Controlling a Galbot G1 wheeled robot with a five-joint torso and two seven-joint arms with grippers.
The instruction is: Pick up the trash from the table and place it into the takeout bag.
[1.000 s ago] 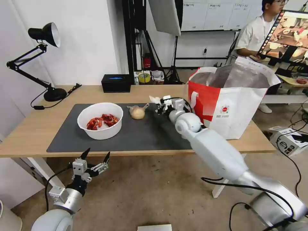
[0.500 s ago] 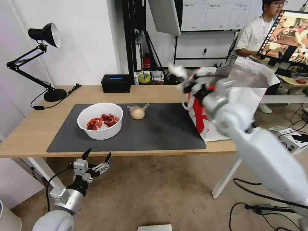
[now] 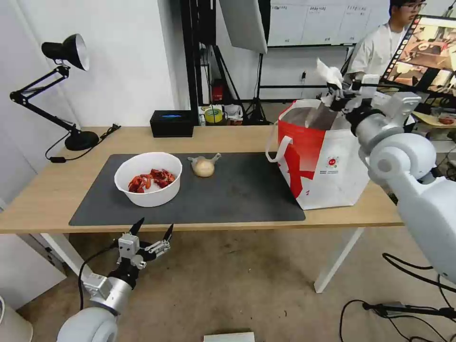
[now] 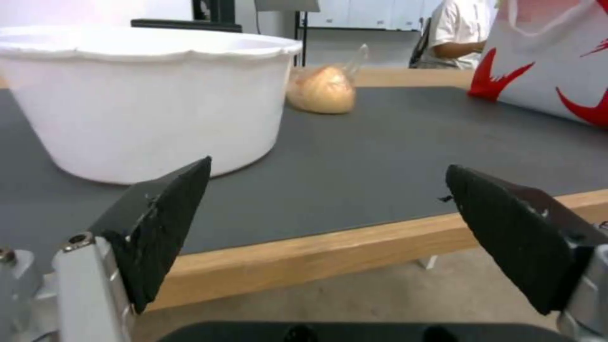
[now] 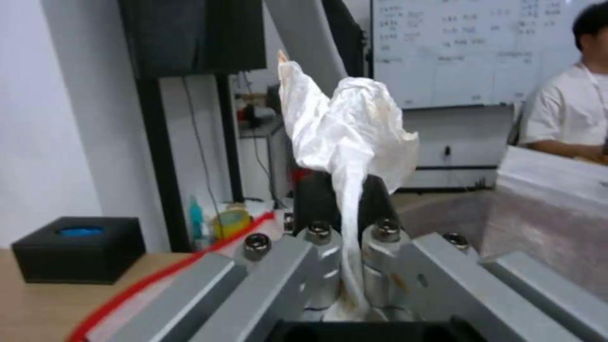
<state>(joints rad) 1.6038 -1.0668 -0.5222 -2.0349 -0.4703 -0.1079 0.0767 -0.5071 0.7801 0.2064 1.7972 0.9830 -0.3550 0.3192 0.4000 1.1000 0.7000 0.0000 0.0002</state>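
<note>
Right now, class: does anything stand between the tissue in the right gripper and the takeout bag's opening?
Nothing visible does. The right gripper holds the crumpled tissue above the takeout bag, whose foil-lined mouth gapes open beneath it. The left gripper hangs open in front of the table edge.

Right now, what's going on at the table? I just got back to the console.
The right gripper is shut on the crumpled white tissue and holds it above the open top of the takeout bag, which stands at the right end of the table. The white bowl of crayfish shells and the knotted clear bag sit on the dark grey mat, not yet collected. The left gripper is open, parked low in front of the table edge.
</note>
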